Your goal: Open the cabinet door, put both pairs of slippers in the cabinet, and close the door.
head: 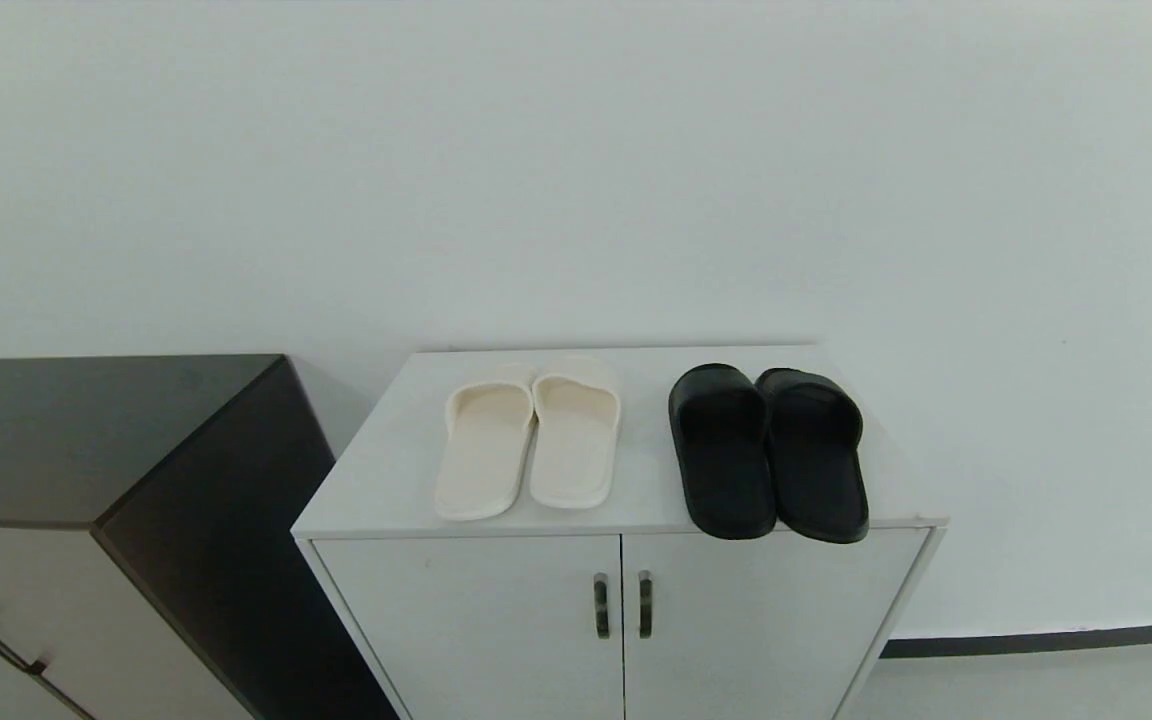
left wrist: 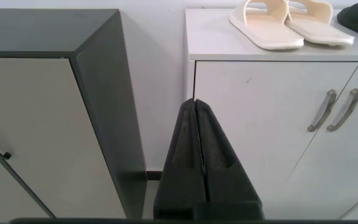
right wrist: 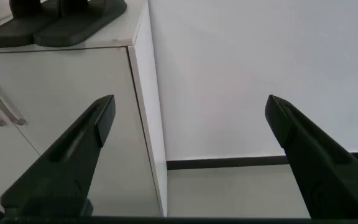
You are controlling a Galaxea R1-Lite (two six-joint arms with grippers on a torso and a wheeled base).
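My left claw [left wrist: 196, 102] is sitting pinched together, my right claw [right wrist: 191, 99] gaping wide. White slippers [head: 528, 440] and black slippers [head: 768, 452] are lying on the cabinet [head: 386, 470], probably light and bendy; I'm planning to grab the straps [head: 576, 385].

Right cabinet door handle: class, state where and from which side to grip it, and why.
Probably the middle of the upright bar handle, approached straight from the front, pinched sideways: it stands proud of the closed right door near the centre seam.
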